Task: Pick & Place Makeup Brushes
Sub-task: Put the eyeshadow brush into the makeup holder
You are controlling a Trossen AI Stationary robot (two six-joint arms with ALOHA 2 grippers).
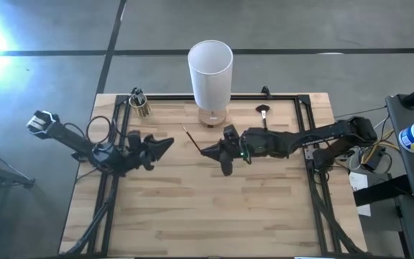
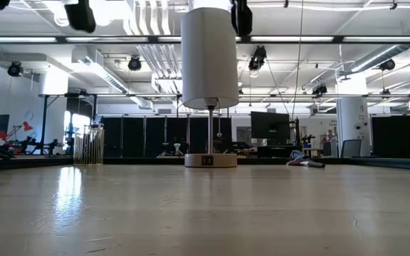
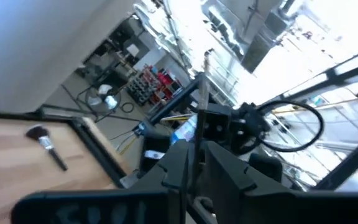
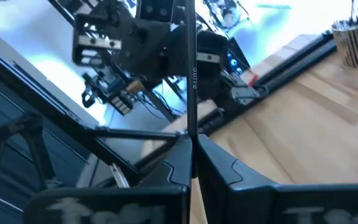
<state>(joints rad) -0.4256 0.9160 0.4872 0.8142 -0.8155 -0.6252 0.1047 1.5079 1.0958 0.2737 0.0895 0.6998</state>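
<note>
- Over the middle of the worktop (image 1: 192,208), the right hand (image 1: 208,151) hangs above the wood, its fingers (image 4: 185,158) closed on a thin dark brush (image 4: 190,74) that stands straight up from between them in the right wrist view.
- In the high view that held brush (image 1: 190,139) shows as a thin stick slanting away from the right hand's tip toward the rear left, to the left of the white cylinder.
- Across from it on the left side, the left hand (image 1: 165,146) also floats above the worktop, tips pointing at the right hand; its fingers (image 3: 182,162) are pressed narrowly together, and whether anything sits between them cannot be told.
- Farther back, a tall white cylinder (image 1: 210,72) stands on a round base at the rear edge of the worktop.
- Near the rear left corner, a small clear cup (image 1: 141,106) holds a bunch of brushes (image 1: 136,96) upright.
- To the right of the cylinder, a fluffy-headed brush (image 1: 264,115) lies flat on the wood, well apart from both hands.
</note>
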